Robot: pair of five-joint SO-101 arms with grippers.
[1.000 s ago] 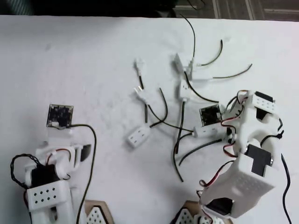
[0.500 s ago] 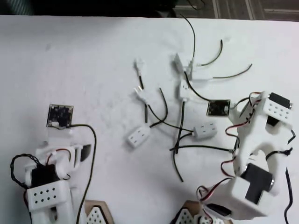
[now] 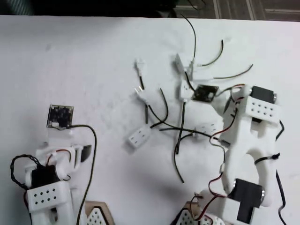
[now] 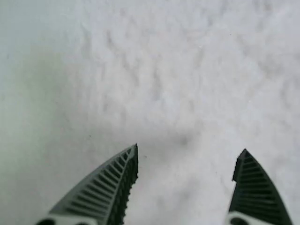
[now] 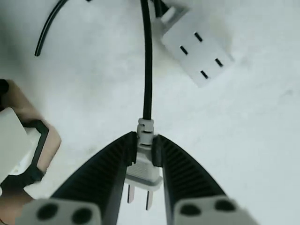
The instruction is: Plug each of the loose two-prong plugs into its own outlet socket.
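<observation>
We logged right hand (image 5: 145, 140) clenched on 2-prong plug (image 5: 142, 173), near outlet socket (image 5: 197, 49) | left hand (image 4: 190, 150) released over tabletop (image 4: 187, 70), well apart from that socket | we judged plug light, rigid, cord (image 5: 148, 70) springy: grip body, not prongs.

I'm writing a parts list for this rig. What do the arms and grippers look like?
The left arm and right arm are white plastic with black motor blocks, panels dotted with small holes, and thin red, black and white wires looping between joints. The left gripper and right gripper have black, ridged, wedge-shaped fingers.
</observation>
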